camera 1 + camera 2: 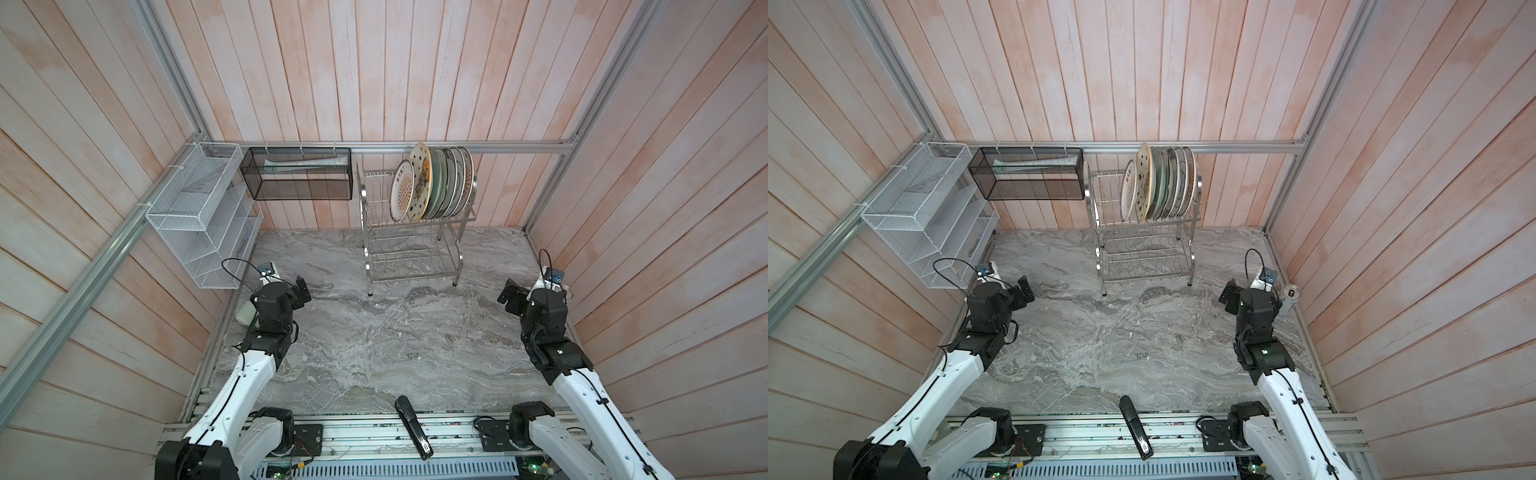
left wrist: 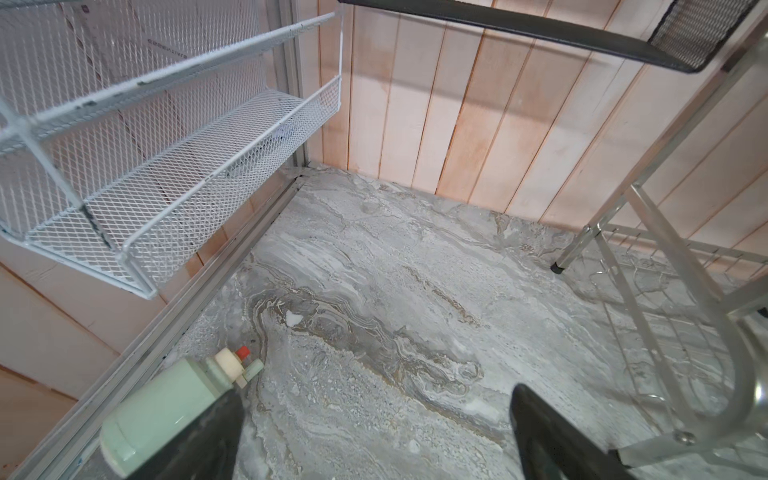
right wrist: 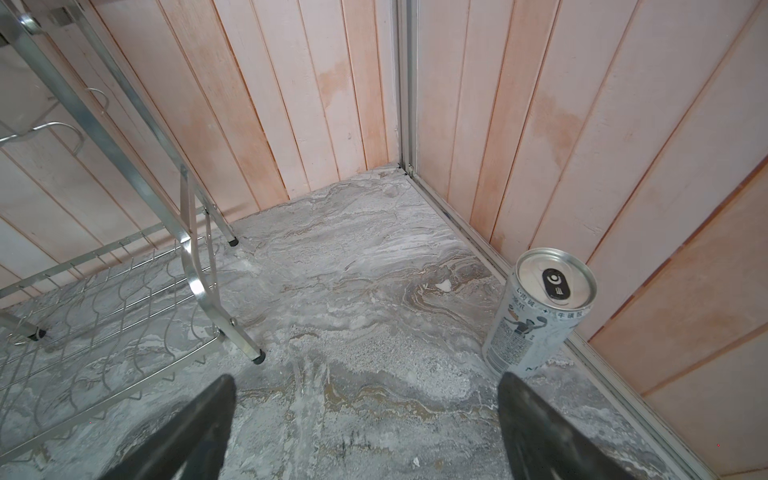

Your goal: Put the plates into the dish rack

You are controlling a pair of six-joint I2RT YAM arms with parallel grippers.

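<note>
The round ceramic plates [image 1: 432, 183] stand on edge, packed side by side, in the upper tier of the shiny two-tier steel wire dish rack [image 1: 411, 266], at the back of the grey marble table [image 1: 374, 340]. Beside the rack, a black mesh basket [image 1: 297, 174] and a white mesh tiered organizer [image 1: 195, 220] hang on the walls. The black-fingered left tool [image 2: 376, 392] and right tool [image 3: 365, 377] hover well apart from the rack, one to each side. Both have their jaws spread wide and grip nothing. A black stapler [image 1: 411, 428] lies at the table's front edge. A pale green bottle [image 1: 245, 312] lies by the left wall, and the left arm hides it in a top view. A silver drink can [image 1: 1289, 297] stands by the right wall, likewise hidden by the right arm in a top view. The wrist views catch only the rack's legs and lower wires, not the plates. The rear plates overlap, so their prints are hard to make out.
</note>
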